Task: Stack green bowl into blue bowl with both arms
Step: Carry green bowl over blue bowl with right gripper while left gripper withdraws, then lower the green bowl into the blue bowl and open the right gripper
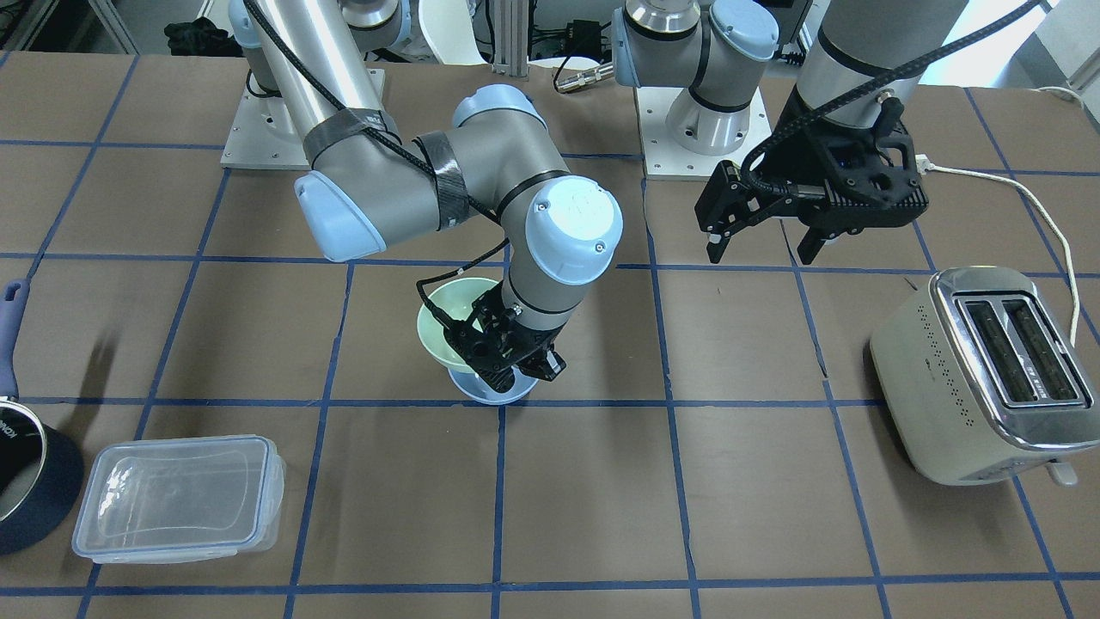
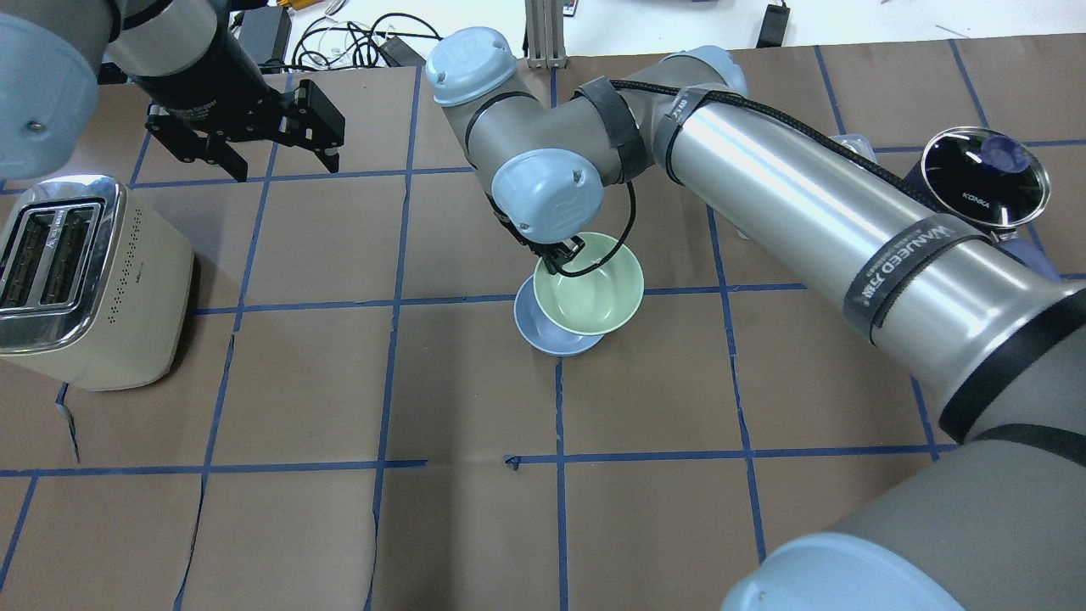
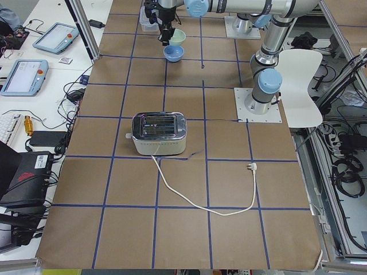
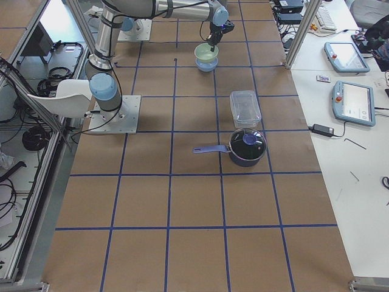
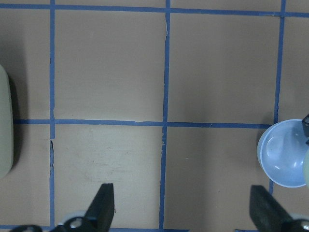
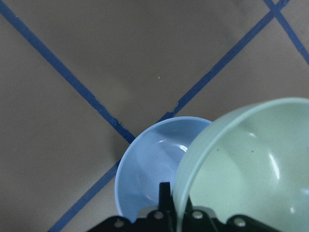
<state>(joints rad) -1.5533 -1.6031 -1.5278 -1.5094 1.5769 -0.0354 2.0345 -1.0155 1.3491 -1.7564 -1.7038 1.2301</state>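
The green bowl (image 1: 449,316) (image 2: 590,287) (image 6: 251,164) is held by its rim in my right gripper (image 1: 503,361) (image 2: 560,256), which is shut on it. It hangs tilted just above the blue bowl (image 1: 485,393) (image 2: 539,329) (image 6: 147,176) and overlaps it, shifted to one side. The blue bowl stands on the table near the middle, and also shows at the right edge of the left wrist view (image 5: 282,154). My left gripper (image 1: 763,249) (image 2: 280,165) (image 5: 183,212) is open and empty, hovering well away from both bowls, near the toaster.
A cream toaster (image 1: 980,370) (image 2: 76,271) with its white cord (image 1: 1040,211) stands on my left side. A clear lidded container (image 1: 180,499) and a dark navy pot (image 1: 26,481) (image 2: 984,174) stand on my right side. Blue tape lines grid the brown table.
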